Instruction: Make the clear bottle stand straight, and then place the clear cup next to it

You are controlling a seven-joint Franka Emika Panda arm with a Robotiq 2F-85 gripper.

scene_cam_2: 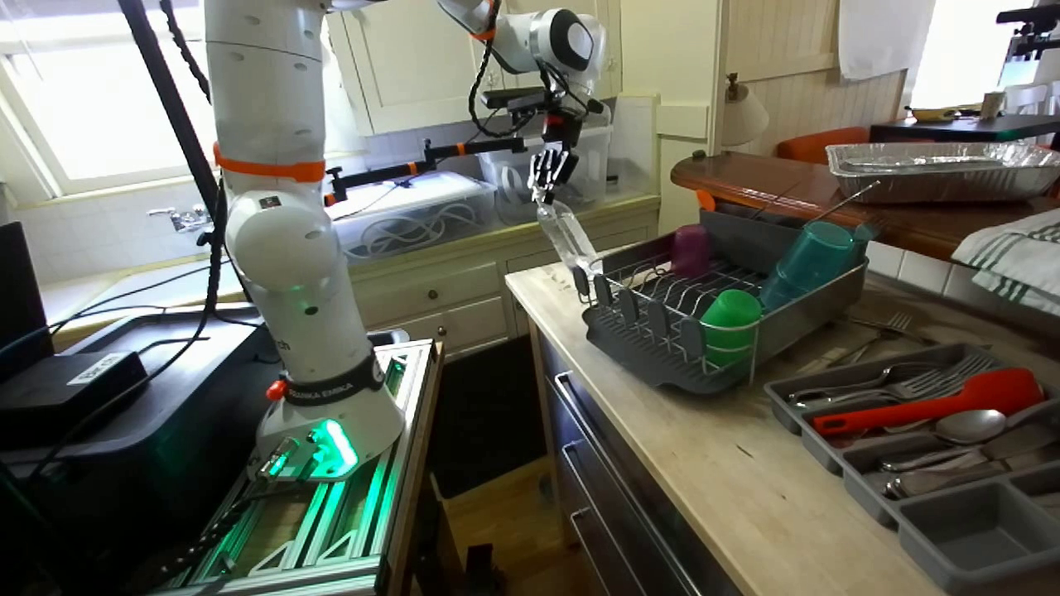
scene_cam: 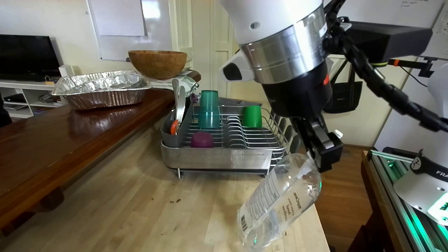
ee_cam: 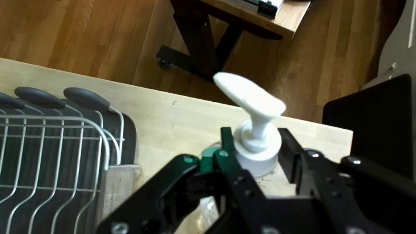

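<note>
Your pincer is closed around the white collar of the clear bottle, tilted over the bench beside the dish rack; expect light, slick, squeezable plastic, so favour that stiff collar over the walls.

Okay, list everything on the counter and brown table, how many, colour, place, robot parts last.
bottle: one, clear, tilted over counter
pink cup: one, magenta, in dish rack
green cup: one, green, in dish rack
teal cup: at least one, teal, in dish rack
dish rack: one, silver-grey, on counter
cutlery tray: one, grey, on counter
spatula: one, red, in cutlery tray
utensils: several, mostly silver, in cutlery tray, dish rack and on counter
foil pan: at least one, silver, on brown table
cloth: at least one, striped white, at brown table's edge
wooden bowl: one, brown, by cloth
arm: one, white, extending over counter
gripper: one, black, closed on bottle's cap
</note>
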